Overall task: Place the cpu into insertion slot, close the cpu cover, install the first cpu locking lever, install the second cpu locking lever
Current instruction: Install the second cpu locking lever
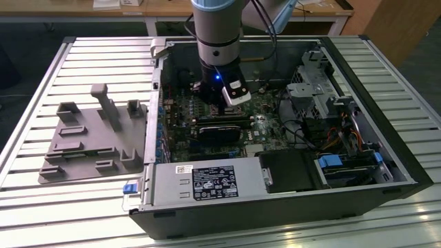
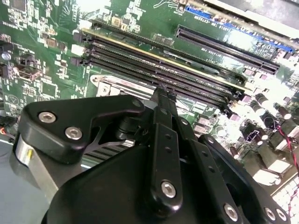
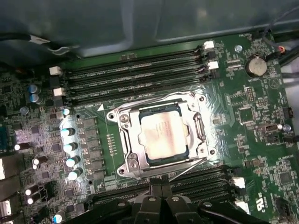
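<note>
hand (image 3: 161,190) clenched empty beside insertion slot (image 3: 122,140), first wrist view shows cpu (image 3: 164,134) seated, cpu cover (image 3: 194,106) closed

Exterior view looks down from high and a little way off, taking in the open computer case (image 1: 276,134) whole, arm entering at twelve o'clock. First wrist view faces nearly straight down, close on the motherboard (image 3: 243,116), the insertion slot (image 3: 161,135) centred and linkage tips at six o'clock. Second wrist view is closer still, slanting low across the gripper (image 2: 161,91) toward twelve o'clock. Both wrist views share the long memory slots (image 2: 187,70) and green board.
</note>
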### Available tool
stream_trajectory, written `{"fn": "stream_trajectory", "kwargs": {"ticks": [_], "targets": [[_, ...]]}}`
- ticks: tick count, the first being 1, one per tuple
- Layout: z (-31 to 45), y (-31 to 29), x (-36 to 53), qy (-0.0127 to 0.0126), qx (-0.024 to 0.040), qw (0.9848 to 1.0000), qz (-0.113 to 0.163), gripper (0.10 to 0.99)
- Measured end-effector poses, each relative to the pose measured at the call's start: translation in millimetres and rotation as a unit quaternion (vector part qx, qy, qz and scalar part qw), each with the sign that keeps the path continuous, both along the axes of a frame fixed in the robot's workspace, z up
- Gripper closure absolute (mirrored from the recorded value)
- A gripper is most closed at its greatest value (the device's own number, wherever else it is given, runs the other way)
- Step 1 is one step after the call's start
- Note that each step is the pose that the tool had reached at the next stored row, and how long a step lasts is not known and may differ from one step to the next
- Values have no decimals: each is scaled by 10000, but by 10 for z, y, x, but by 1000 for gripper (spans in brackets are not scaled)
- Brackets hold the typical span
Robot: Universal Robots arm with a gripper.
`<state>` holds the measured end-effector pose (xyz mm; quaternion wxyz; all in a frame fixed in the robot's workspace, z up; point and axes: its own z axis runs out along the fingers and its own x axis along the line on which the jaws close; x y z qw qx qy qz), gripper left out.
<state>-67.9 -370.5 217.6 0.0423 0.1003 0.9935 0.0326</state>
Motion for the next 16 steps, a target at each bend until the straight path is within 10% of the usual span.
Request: {"fn": "stream_trajectory", "kwargs": {"ticks": [16], "targets": [[-71, -98, -26, -15, 247, 9993, 271, 984]]}}
